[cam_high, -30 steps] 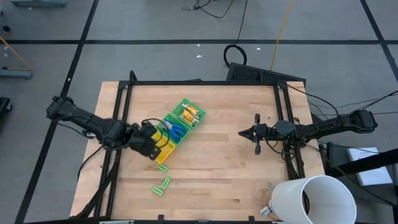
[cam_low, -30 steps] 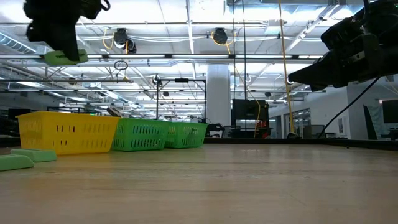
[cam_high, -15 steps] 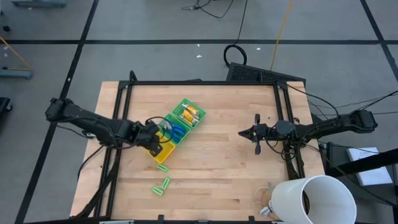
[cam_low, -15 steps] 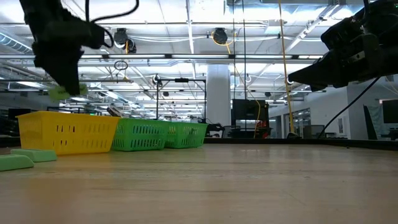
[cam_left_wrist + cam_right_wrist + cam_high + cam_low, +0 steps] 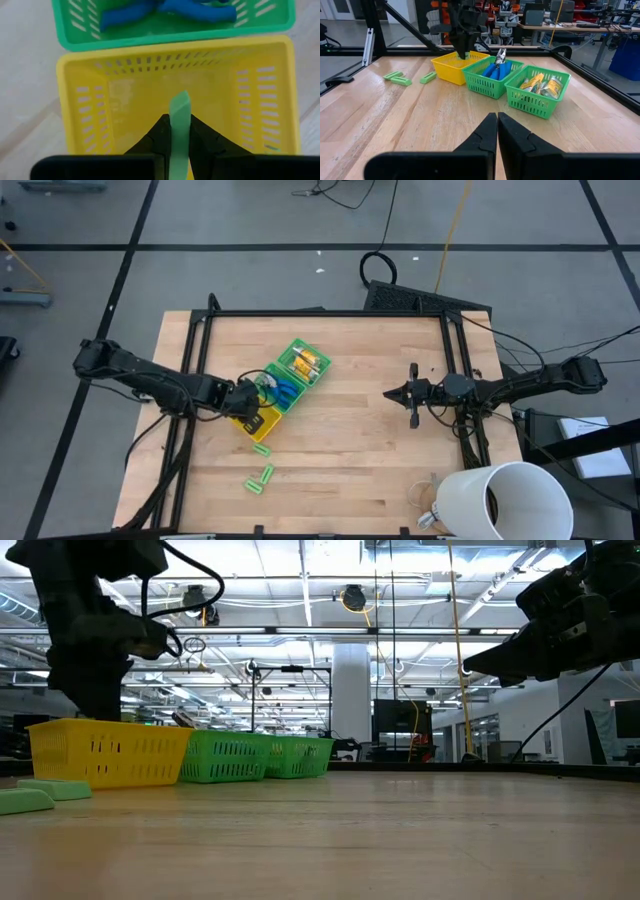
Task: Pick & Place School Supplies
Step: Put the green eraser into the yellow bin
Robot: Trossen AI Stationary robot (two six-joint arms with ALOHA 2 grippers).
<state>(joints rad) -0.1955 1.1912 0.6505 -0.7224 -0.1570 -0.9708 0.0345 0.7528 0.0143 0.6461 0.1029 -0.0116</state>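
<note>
The left gripper (image 5: pixel 179 142) is lowered into the yellow basket (image 5: pixel 100 120), its fingers clamped on a light-green stick (image 5: pixel 179 125) that lies about level between them. One end of the stick is seen past the fingers, but it cannot be told whether it touches the basket floor. In the high view the gripper (image 5: pixel 250 408) covers most of the yellow basket (image 5: pixel 268 418) and the held stick is not seen. In the low view the basket wall (image 5: pixel 110 755) hides the fingertips entirely.

Blue-handled scissors (image 5: pixel 165 12) are seen in the middle green basket (image 5: pixel 170 37), cut off at the edge of the left wrist view; their blades are made out only in the right wrist view (image 5: pixel 499 57). Yellow-orange oblong pieces (image 5: pixel 537 85) lie in the far green basket (image 5: pixel 536 100), and their number cannot be made out.

Three more light-green sticks (image 5: pixel 262 473) lie loose on the wooden table (image 5: pixel 360 460), near the yellow basket. In the low view only two (image 5: pixel 40 793) are seen, one cut off by the frame edge.

The right gripper (image 5: pixel 497 131) is held above the table, well apart from the baskets, with its fingers pressed together on nothing. A large white cup (image 5: pixel 505 502) stands at the table's corner, partly cut off; its contents are too dark to tell.
</note>
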